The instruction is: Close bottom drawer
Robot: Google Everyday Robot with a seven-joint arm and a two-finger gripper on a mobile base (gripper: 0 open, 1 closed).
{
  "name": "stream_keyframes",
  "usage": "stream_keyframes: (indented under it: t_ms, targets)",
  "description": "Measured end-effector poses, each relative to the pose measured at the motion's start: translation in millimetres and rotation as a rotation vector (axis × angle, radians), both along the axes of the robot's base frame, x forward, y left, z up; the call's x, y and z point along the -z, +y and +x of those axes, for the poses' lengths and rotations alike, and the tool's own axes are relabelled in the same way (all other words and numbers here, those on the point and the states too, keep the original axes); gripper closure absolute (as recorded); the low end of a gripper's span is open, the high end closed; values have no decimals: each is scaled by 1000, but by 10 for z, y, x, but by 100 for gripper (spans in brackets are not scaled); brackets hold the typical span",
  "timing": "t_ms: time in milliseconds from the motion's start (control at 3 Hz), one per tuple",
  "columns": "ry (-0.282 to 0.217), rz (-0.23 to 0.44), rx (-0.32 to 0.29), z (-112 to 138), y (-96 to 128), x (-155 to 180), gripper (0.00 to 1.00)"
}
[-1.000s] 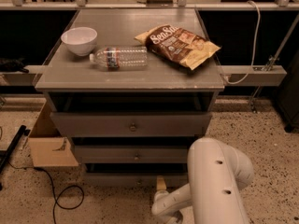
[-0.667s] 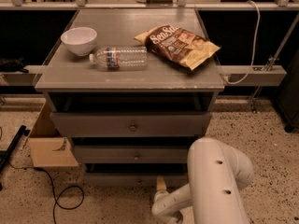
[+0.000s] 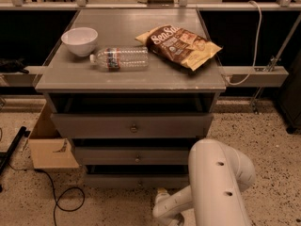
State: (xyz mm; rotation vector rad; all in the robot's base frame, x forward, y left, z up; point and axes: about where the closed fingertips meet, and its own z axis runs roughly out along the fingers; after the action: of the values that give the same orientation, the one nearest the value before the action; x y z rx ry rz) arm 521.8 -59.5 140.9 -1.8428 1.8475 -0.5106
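One white arm (image 3: 220,182) hides part of the bottom drawer (image 3: 117,181); its hand (image 3: 163,204), seemingly just before it, state untellable

The scene is dim with a warm, brownish cast. Light falls from above, so the tabletop (image 3: 70,74) is the best-lit surface. The white bowl (image 3: 80,40) and the pale arm (image 3: 218,182) are the brightest things. Small glints show on the bottle (image 3: 120,59) and a soft sheen on the chip bag (image 3: 181,45). Deep shadow fills the gaps above each drawer front, and the bottom drawer (image 3: 117,181) lies in gloom. The pincer (image 3: 165,218) sits in low light at the lower edge, on the floor (image 3: 268,140) side of the cabinet.
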Motion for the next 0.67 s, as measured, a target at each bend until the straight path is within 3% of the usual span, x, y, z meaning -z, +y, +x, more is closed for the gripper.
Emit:
stream_keyframes:
  t_ms: [333,667]
  targets:
    - [-7,-12,-3,3,23,14,69]
    - [-35,-47,-10,168,72,68,99]
